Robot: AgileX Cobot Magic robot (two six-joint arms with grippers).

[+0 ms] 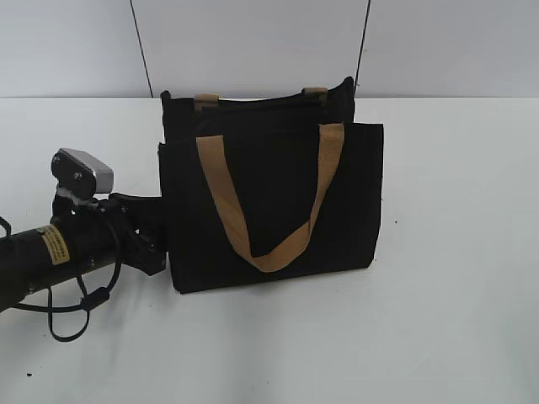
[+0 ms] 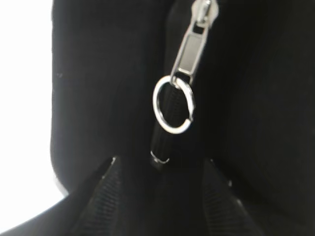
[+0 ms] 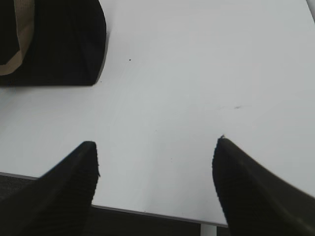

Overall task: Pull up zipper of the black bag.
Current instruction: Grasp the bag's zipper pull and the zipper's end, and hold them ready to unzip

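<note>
The black bag [image 1: 278, 194] stands upright in the middle of the white table, its tan handle [image 1: 253, 244] hanging down its front. My left gripper [image 1: 156, 236] is at the bag's left side, low down. In the left wrist view the silver pull tab [image 2: 189, 54] and its ring [image 2: 155, 105] hang on the black zipper [image 2: 165, 132], just beyond my left gripper [image 2: 160, 164]. The fingers are apart, one on each side of the zipper's lower end, holding nothing. My right gripper [image 3: 155, 147] is open and empty over bare table, and a corner of the bag [image 3: 64, 44] shows at that view's upper left.
The white table [image 1: 455, 295] extends around the bag, with a pale wall behind. The table's front edge [image 3: 147, 210] lies just under my right gripper. A black cable [image 1: 67, 328] loops below my left arm.
</note>
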